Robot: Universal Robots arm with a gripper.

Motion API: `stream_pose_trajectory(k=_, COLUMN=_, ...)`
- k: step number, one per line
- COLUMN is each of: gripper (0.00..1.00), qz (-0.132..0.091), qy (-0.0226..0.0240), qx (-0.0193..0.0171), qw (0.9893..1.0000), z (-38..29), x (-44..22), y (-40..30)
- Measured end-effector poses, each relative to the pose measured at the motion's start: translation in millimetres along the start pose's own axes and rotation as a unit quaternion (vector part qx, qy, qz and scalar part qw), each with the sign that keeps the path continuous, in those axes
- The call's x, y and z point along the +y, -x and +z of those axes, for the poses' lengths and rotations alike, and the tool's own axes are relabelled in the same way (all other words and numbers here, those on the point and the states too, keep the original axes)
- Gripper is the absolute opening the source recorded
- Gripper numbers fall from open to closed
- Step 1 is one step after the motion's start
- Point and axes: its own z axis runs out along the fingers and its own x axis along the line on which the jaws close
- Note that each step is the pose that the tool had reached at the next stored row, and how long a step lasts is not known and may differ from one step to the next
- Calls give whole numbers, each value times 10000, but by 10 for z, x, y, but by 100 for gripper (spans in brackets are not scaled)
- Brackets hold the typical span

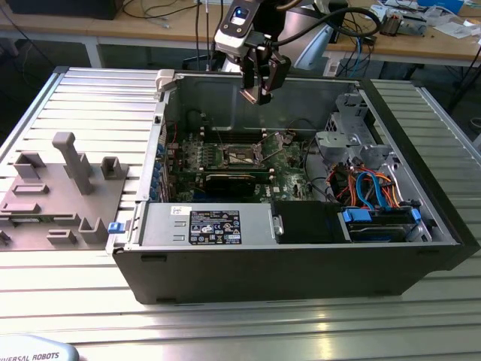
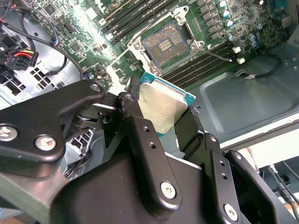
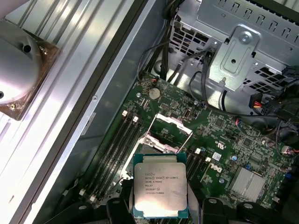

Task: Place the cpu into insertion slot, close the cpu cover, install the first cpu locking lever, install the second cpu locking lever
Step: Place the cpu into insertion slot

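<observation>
The cpu (image 3: 160, 184), its silvery face showing in both wrist views, is pinched by its edges between the black fingers (image 2: 140, 130) of the gripper (image 1: 258, 92), held in the air over the green motherboard (image 3: 219, 140). In the exterior view the insertion slot (image 1: 242, 156) lies bare at about 6 o'clock of the gripper, well apart, with the cpu cover (image 3: 172, 122) tipped up off it. The open black computer case (image 1: 301, 263) lies on the ribbed surface (image 1: 301, 323), with a grey fixture block (image 1: 60, 188) at its 9 o'clock.
</observation>
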Motion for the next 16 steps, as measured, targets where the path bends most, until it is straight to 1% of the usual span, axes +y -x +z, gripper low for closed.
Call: stream_pose_trajectory(k=16, gripper=54, qz=63, qy=0, qx=-5, qw=10000, z=0, x=0, y=0)
